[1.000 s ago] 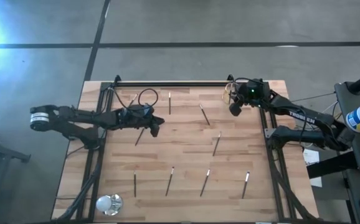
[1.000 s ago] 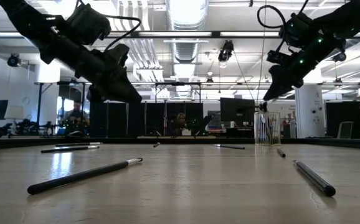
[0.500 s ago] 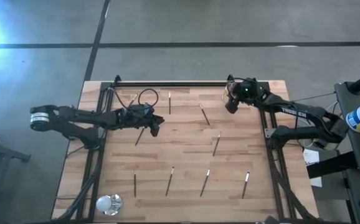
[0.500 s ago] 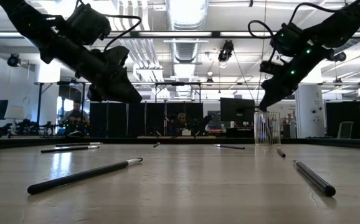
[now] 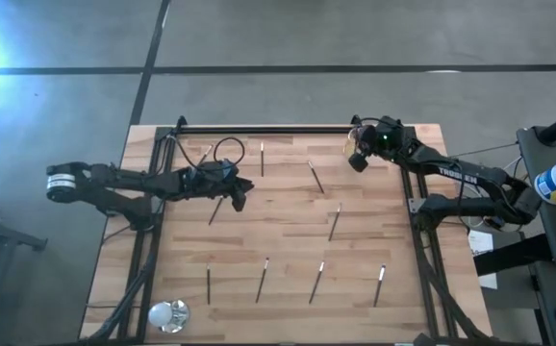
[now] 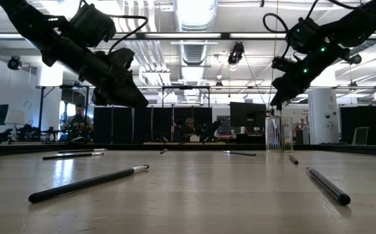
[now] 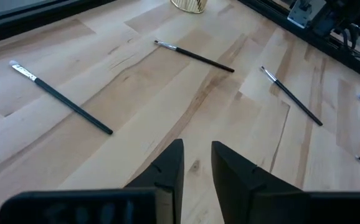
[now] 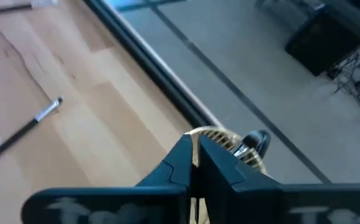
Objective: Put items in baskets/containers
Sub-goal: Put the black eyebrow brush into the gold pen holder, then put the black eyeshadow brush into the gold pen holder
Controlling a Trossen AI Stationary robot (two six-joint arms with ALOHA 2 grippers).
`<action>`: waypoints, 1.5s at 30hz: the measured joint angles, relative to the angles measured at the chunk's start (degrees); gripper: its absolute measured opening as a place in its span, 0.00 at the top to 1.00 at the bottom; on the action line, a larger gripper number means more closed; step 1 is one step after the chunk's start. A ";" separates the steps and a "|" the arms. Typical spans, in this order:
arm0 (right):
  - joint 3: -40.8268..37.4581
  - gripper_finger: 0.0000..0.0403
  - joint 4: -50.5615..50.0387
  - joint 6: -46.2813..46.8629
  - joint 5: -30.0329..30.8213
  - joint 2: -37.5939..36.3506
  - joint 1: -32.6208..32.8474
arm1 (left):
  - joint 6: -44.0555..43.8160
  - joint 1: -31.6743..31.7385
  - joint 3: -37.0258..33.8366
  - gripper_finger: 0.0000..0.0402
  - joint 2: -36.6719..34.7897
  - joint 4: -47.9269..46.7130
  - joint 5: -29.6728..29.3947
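Observation:
Several thin dark sticks [image 5: 335, 221] with pale tips lie flat and scattered on the wooden table, among them a near stick [image 6: 87, 183] and one far off [image 7: 194, 56]. The gold wire mesh cup [image 6: 278, 134] stands upright near the far right corner; its rim [image 8: 230, 142] shows just past my right fingers, with a dark rounded end [image 8: 258, 140] inside. My right gripper [image 5: 357, 161] [image 8: 195, 152] hovers shut just above the cup. My left gripper [image 5: 240, 196] [image 7: 197, 155] is open a little, over bare wood left of centre, beside another stick [image 5: 215, 210].
A round white shiny ball [image 5: 167, 313] sits at the near left corner. A black rail [image 5: 259, 129] runs along the far edge, and frame bars flank both sides. Cables loop [image 5: 228, 149] near the left wrist. Bare wood lies between the sticks at mid-table.
My right gripper has moved toward the table's far edge, to a spot over the cup, dipping toward its rim and then rising slightly. The left arm has kept still and no stick on the table has shifted.

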 joint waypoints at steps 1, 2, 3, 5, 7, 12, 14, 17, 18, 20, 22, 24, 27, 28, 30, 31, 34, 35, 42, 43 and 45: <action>0.51 0.97 -0.05 0.29 0.02 -0.41 -0.04 | 0.00 0.00 0.00 0.82 0.00 0.00 0.00; 1.19 0.97 -0.33 0.90 0.02 -0.83 -0.12 | 0.01 0.01 0.00 0.82 0.00 -0.02 0.00; 1.96 0.97 -0.43 1.95 0.00 -1.21 -0.29 | 0.02 0.00 0.00 0.82 0.00 0.00 0.00; 4.16 0.97 -1.33 5.11 -0.04 -1.52 -0.82 | 0.02 0.00 0.00 0.82 0.00 -0.02 0.00; 7.50 0.97 -5.81 8.79 -0.05 -1.17 -1.92 | 0.02 0.00 -0.02 0.82 0.00 -0.02 0.02; 17.55 0.97 -20.89 16.07 -0.36 3.09 -5.93 | 0.08 0.01 -0.02 0.82 0.00 -0.02 0.02; 20.84 0.98 -25.19 17.71 -3.01 5.69 -7.73 | 0.29 0.00 -0.03 0.82 0.00 -0.02 0.02; 24.31 0.98 -28.26 18.26 -8.57 9.74 -10.18 | 0.42 0.00 -0.05 0.82 0.00 -0.02 0.02; 25.18 0.98 -28.97 18.28 -9.41 11.25 -10.73 | 0.42 0.00 -0.10 0.82 -0.02 0.00 0.02; 26.35 0.98 -29.75 18.38 -9.76 13.96 -11.55 | 0.42 0.00 -0.37 0.82 -0.02 -0.02 0.02; 27.53 0.98 -31.05 18.50 -11.13 16.20 -12.29 | 0.34 0.00 -0.86 0.82 -0.02 0.00 0.02; 28.34 0.98 -31.16 18.52 -12.99 18.04 -12.71 | 0.14 0.00 -1.41 0.82 -0.02 -0.09 0.03; 28.89 0.96 -31.41 18.84 -13.53 19.99 -12.68 | -0.11 0.02 -2.19 0.82 -0.02 -0.04 0.04; 29.06 0.94 -31.51 19.11 -13.56 20.36 -12.65 | -0.30 0.00 -2.40 0.82 -0.02 0.00 0.04; 29.30 0.91 -31.71 18.81 -13.70 20.75 -12.60 | -0.56 0.01 -2.80 0.82 -0.02 0.03 0.04; 29.30 0.90 -31.80 18.60 -13.68 20.77 -12.61 | -0.78 0.00 -2.91 0.82 -0.02 0.00 0.04; 29.30 0.83 -31.93 18.09 -13.50 19.96 -12.63 | -1.60 0.00 -2.95 0.82 -0.02 0.03 0.04; 29.30 0.81 -31.93 18.11 -13.10 19.43 -12.63 | -1.62 0.00 -2.95 0.82 -0.02 0.04 0.04; 29.30 0.67 -32.01 16.06 -6.08 14.93 -13.24 | -1.65 0.00 -2.95 0.82 -0.02 0.02 0.04; 29.30 0.67 -32.00 15.27 -6.04 14.34 -13.53 | -1.68 0.00 -2.95 0.82 -0.02 0.02 0.04; 29.30 0.68 -32.43 13.79 -6.03 13.18 -13.95 | -1.79 0.00 -2.95 0.82 -0.02 0.02 0.04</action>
